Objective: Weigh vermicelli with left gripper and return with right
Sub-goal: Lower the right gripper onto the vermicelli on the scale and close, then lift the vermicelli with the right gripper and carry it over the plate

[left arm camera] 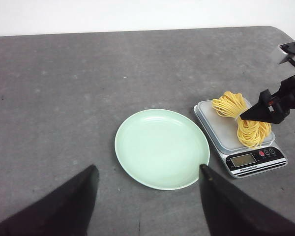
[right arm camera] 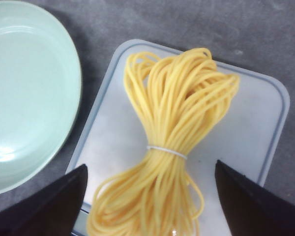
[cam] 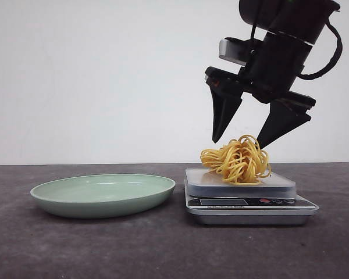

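The vermicelli is lying on the weighing platform of a small kitchen scale, a loose bundle of yellow strands tied round its middle by a thin pale band, which the right wrist view shows. It is stretching across the platform from rear to front, and its looped ends are reaching near the platform's edges. The scale is standing on a dark grey table, with its display and buttons facing the camera in the front view.

The right gripper is hanging just above the vermicelli with its jaws spread wide apart, one pointed finger on either side of the bundle. The fingertips are sitting a little above the top strands, and I cannot tell whether either tip is touching them. Nothing is being held between the fingers.

A pale green plate is resting on the table just beside the scale, on the side away from the display's red button. Nothing is lying on it.

The left gripper is showing only in its own wrist view, well apart from the scale, looking down over the plate. Its two black fingers are standing wide apart, with nothing between them.
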Available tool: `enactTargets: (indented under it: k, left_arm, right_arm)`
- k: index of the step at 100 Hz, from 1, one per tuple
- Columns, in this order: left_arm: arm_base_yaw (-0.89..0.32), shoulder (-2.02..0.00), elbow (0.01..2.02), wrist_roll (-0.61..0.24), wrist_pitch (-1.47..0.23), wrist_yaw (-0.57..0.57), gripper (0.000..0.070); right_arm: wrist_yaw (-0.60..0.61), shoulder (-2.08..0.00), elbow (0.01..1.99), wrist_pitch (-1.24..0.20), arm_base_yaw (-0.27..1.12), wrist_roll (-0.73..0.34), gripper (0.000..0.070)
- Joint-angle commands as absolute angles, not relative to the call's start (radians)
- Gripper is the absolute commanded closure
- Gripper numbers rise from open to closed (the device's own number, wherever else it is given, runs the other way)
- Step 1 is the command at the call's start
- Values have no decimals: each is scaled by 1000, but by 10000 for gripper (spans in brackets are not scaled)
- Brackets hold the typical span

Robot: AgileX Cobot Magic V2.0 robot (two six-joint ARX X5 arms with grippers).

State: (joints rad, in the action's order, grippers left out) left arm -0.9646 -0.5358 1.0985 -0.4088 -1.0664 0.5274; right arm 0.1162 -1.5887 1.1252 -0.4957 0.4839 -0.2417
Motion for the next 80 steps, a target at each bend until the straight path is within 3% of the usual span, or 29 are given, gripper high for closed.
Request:
enactTargets:
  k: [1, 33, 65, 80]
  left_arm:
    - [-976, -542, 1108, -412, -1057, 535, 306]
    - [-976, -542, 1108, -412, -1056, 535, 305]
    - [-976, -542, 1108, -412, -1052, 535, 306]
    - [-976, -542, 1108, -412, -1052, 535, 305]
  right_arm:
    - [103, -1616, 1145, -503, 494, -255, 210]
    - [88, -1629, 1145, -553, 509, -257, 255]
    - [77, -1629, 1145, -555, 529, -263, 695]
    - [75, -1629, 1145, -558, 533, -284, 700]
